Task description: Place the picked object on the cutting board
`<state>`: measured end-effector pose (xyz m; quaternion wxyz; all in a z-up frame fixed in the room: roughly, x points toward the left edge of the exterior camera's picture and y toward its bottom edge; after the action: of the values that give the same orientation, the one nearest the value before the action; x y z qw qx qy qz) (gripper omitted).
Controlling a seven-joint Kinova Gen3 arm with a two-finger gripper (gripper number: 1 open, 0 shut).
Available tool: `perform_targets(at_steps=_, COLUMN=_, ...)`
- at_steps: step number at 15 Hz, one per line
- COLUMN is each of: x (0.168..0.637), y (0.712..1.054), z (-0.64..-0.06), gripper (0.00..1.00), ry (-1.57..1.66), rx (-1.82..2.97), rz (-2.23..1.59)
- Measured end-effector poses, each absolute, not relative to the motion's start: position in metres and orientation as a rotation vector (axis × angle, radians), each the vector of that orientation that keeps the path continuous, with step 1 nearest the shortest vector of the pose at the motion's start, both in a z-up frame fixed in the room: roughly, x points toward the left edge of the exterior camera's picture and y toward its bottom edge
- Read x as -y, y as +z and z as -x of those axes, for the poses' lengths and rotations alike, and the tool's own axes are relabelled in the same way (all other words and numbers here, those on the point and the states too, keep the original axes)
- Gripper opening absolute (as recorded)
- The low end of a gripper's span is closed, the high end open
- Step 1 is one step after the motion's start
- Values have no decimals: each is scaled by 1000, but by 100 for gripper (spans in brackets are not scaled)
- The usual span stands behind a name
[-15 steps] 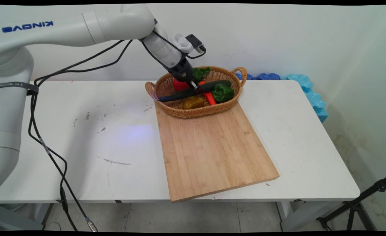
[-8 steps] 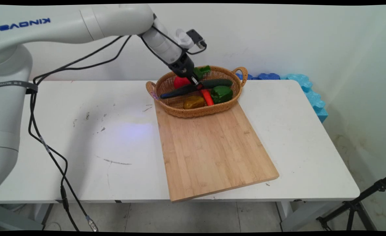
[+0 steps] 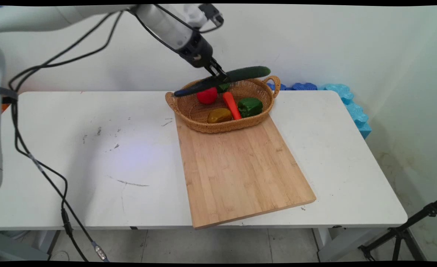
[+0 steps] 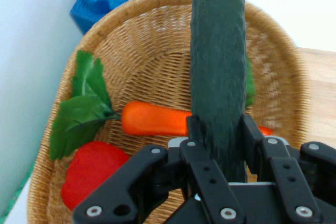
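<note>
1. Since the earlier frames the end effector (image 3: 221, 77) has risen, and the cucumber (image 3: 222, 79) has come up out of the basket (image 3: 188, 122).
2. The end effector is clenched on the cucumber near its middle; the cucumber hangs almost level above the basket, touching nothing else.
3. In the basket lie a carrot (image 3: 231, 105) with green leaves (image 4: 81, 106), a red pepper (image 3: 207, 96), a green pepper (image 3: 250, 106) and a yellowish pepper (image 3: 219, 115).
4. The basket stands on the far end of a wooden board (image 3: 240, 174), which lies on the white surface (image 3: 92, 155).
</note>
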<state>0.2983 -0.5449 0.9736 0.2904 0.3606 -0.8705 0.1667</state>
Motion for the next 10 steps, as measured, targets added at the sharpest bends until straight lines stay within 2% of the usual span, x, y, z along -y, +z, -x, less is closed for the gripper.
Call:
perform_targets(at_steps=5, x=486, y=1003, z=-304, gripper=0, ry=365, rx=2311, rz=-893)
perform_targets(at_steps=10, x=437, y=993, z=-298, gripper=0, ry=280, rx=2322, rz=-893)
